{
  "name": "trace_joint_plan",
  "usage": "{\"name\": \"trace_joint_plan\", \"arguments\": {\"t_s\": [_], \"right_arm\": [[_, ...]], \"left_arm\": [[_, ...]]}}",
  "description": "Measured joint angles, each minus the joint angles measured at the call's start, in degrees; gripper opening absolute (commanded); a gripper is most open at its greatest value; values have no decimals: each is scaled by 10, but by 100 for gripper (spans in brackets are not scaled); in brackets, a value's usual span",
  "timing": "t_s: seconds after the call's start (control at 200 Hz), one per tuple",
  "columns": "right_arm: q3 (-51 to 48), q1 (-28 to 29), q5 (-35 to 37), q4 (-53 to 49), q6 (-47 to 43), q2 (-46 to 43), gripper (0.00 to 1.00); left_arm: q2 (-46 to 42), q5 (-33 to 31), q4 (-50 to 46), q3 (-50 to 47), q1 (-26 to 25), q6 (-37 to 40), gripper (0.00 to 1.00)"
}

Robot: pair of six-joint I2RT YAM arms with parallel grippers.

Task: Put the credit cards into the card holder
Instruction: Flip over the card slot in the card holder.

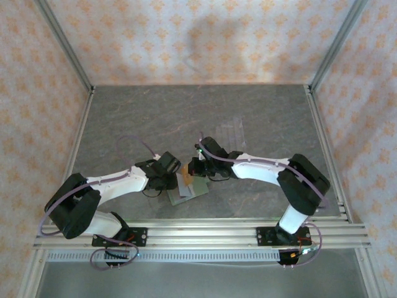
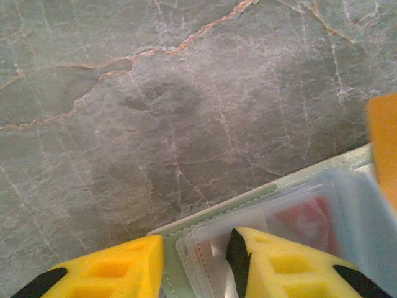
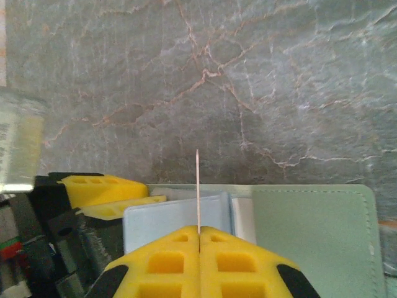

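The sage-green card holder (image 1: 192, 191) lies open on the table between my two arms. My right gripper (image 3: 198, 233) is shut on a gold-orange credit card (image 3: 198, 186), which stands edge-on and upright over the holder's pale blue pocket leaf (image 3: 177, 220). The same card shows at the right edge of the left wrist view (image 2: 383, 143). My left gripper (image 2: 197, 239) is open at the holder's left edge (image 2: 211, 214). One fingertip sits outside the cover, the other over the pale pockets. A red card (image 2: 304, 217) shows through a translucent pocket.
A clear ridged acrylic tray (image 1: 232, 131) lies on the grey stone tabletop behind the right arm. Patterned walls and metal frame rails (image 1: 205, 233) close in the workspace. My left gripper's fingers (image 3: 102, 186) appear close to the left of the held card.
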Motion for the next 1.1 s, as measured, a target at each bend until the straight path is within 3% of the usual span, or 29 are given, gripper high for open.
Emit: {"name": "trace_joint_plan", "arguments": {"t_s": [0.3,0.615,0.901,1.101], "right_arm": [[-3,2,-11,17,12,31,0],[-2,2,-11,17,10,32,0],[3,2,-14,14,8,33,0],[12,1,-24,8,-2,33,0]], "left_arm": [[-43,-24,-73,1,0,-13,46],[-99,-37,-135,17,0,-26,64],[-11,-16,-106,52,0,-4,53],[-3,-17,-73,20,0,-3,49]]}}
